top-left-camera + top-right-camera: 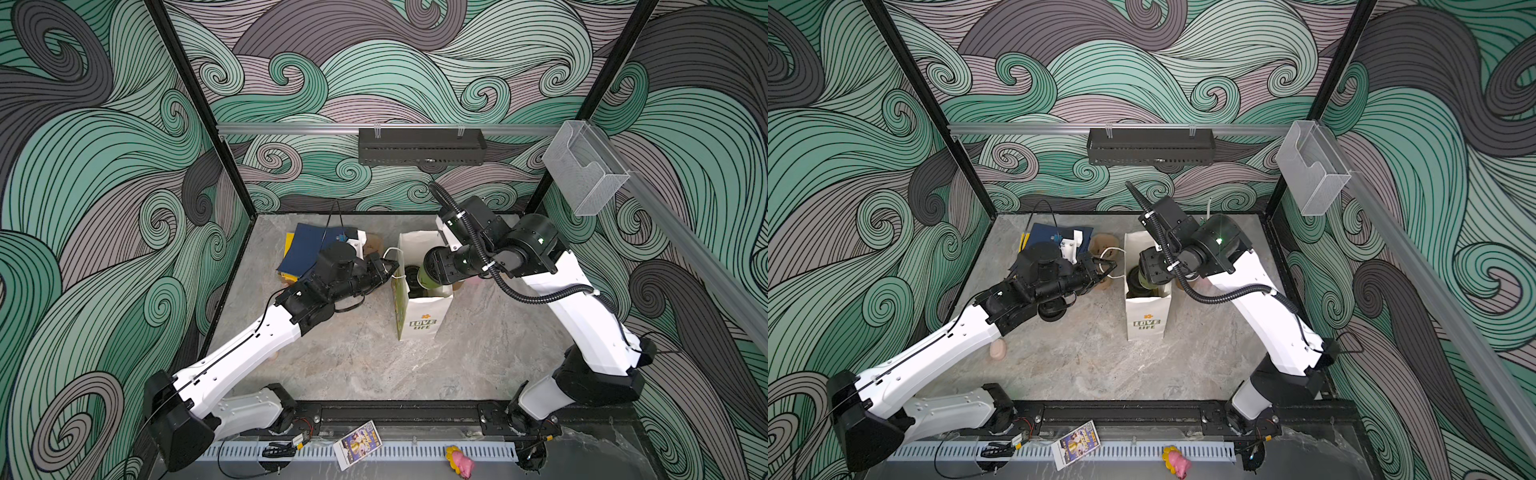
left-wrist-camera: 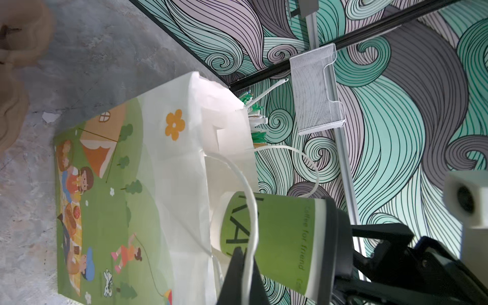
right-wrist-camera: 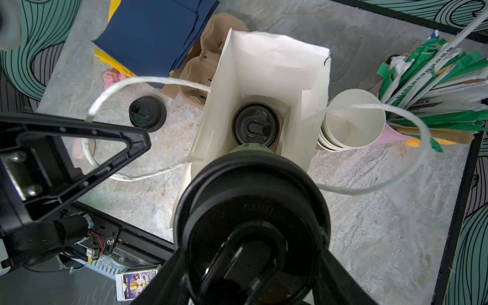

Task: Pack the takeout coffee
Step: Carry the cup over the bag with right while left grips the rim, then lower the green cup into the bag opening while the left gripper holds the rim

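Poked through the loop of the white cord handle (image 3: 158,79) of the paper bag (image 1: 424,309), the left fingers (image 2: 233,280) are closed tight, not gripping the cord; the bag's mouth stands open. Bag is upright approx mid-table (image 1: 374,365), "LOVE LIFE" panel facing near. Its other handle (image 3: 422,137) loops free on the right side.

The right fingers (image 2: 383,233) come in from the right & are clamped on a green cup (image 2: 280,237) at its lid end, w/ the black sip lid (image 3: 250,211) fitted. The 2 fingers sit fairly wide apart, cup btwn them. The cup hangs over the bag's mouth, base pointing down into the opening; how deep it reaches, can't tell.

A 2nd lidded cup (image 3: 255,124) sits at the bottom of the bag, only its black lid showing, just beside the held cup's base.

Outside the bag:
- 1 loose black lid (image 3: 147,113) lies flat on the table, left of the bag, under the left arm.
- A stack of empty cups (image 3: 351,118), cream inside, stands just right of the bag.
- A pink cup of wrapped straws (image 3: 433,79) is just beyond that stack.
- A brown pulp carrier (image 1: 1100,245) lies just left of the bag, w/ folded navy bags (image 1: 307,249) further left.
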